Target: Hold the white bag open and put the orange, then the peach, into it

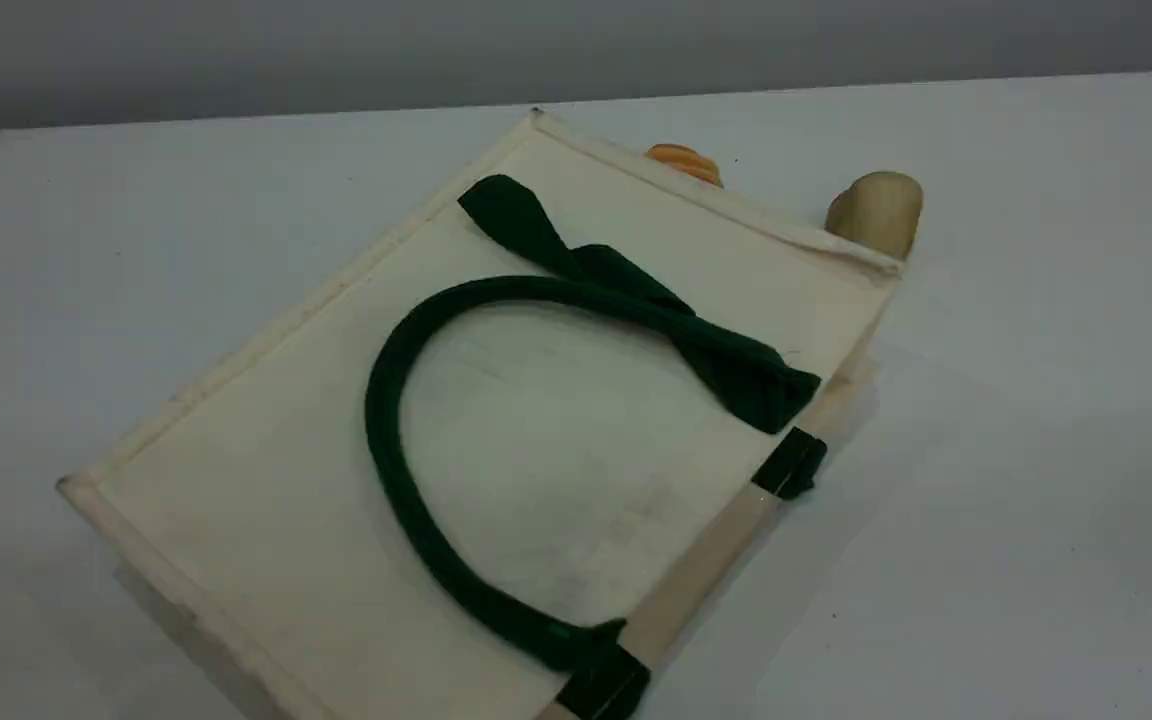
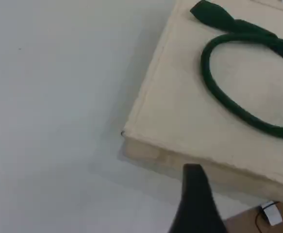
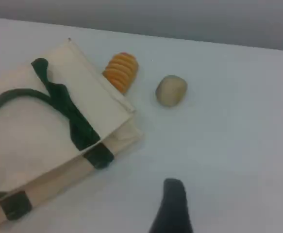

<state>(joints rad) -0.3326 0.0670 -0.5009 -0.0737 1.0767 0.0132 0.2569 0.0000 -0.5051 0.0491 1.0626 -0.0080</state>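
The white bag (image 1: 266, 470) lies flat on the table, its dark green handle (image 1: 388, 430) looped across its top face. Its rim with the green tabs (image 1: 788, 463) faces the right front and lies closed. The left wrist view shows the bag (image 2: 180, 97) from its bottom corner, with my left gripper's fingertip (image 2: 195, 182) hovering over that bottom edge. My right gripper's fingertip (image 3: 173, 199) hangs above bare table to the right of the bag (image 3: 24, 131). Nothing sits at either fingertip. The orange and the peach are behind the bag.
The ribbed orange lies just behind the bag's far edge, also seen in the right wrist view. The beige peach (image 1: 876, 212) sits to its right. White table (image 1: 1036, 450) stretches around the bag.
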